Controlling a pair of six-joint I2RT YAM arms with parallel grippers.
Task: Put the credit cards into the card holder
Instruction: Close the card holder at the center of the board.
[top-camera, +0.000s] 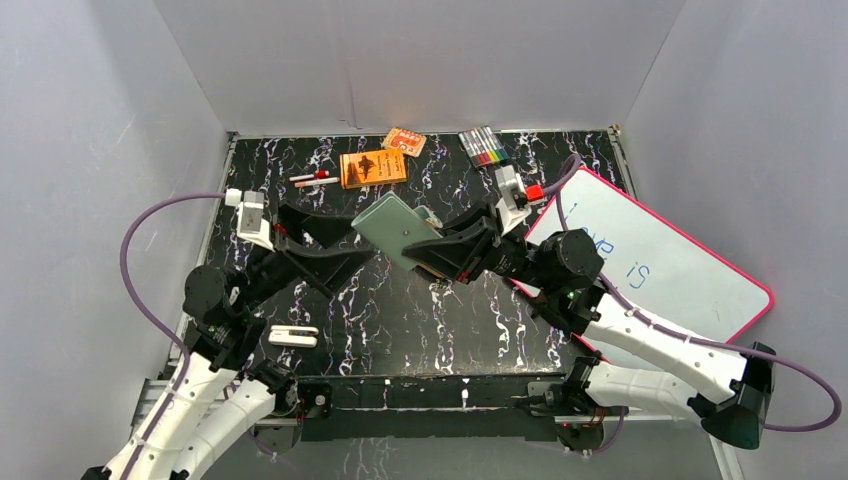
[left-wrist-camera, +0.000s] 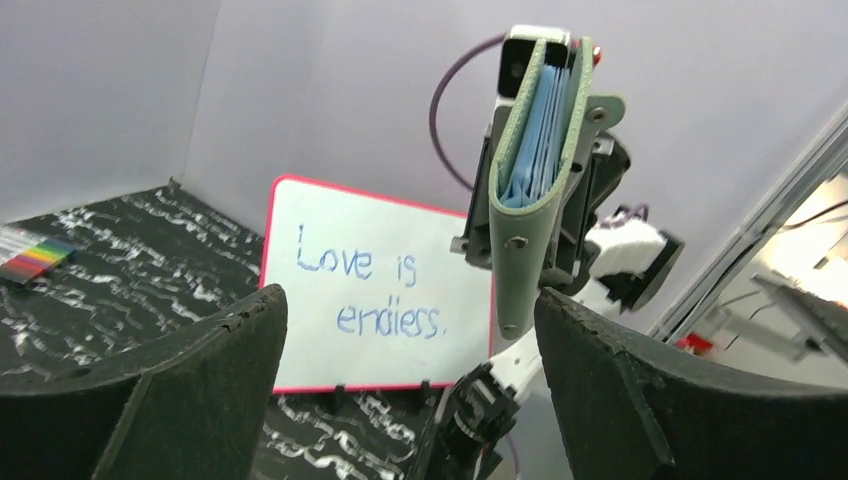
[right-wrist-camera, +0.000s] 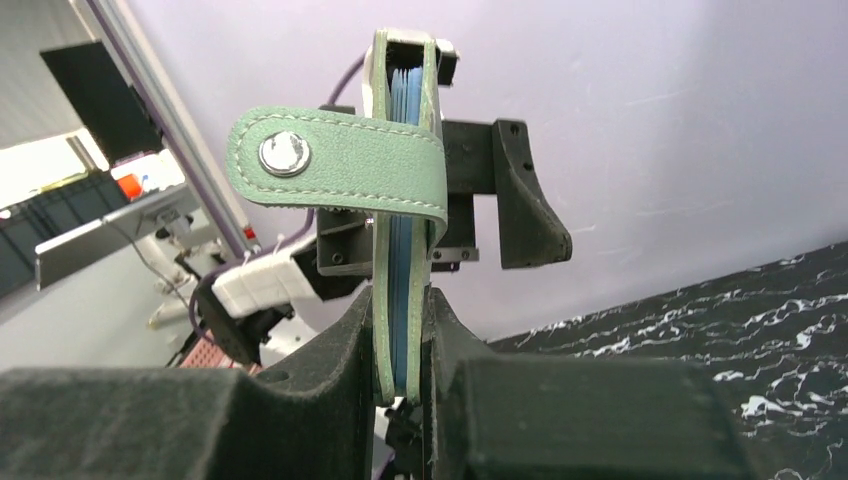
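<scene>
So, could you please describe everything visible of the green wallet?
The wallet is small and sage green. It looks like stitched leather, with pale blue pockets inside. It is folded nearly shut, but its strap, which carries a metal snap, sticks out unfastened. It is held tilted in the air above the table, with one edge clamped between the right jaws. The left jaws stand open near it, not gripping it.

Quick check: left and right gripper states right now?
Left gripper: open, holding nothing.
Right gripper: closed on the green card holder.
</scene>
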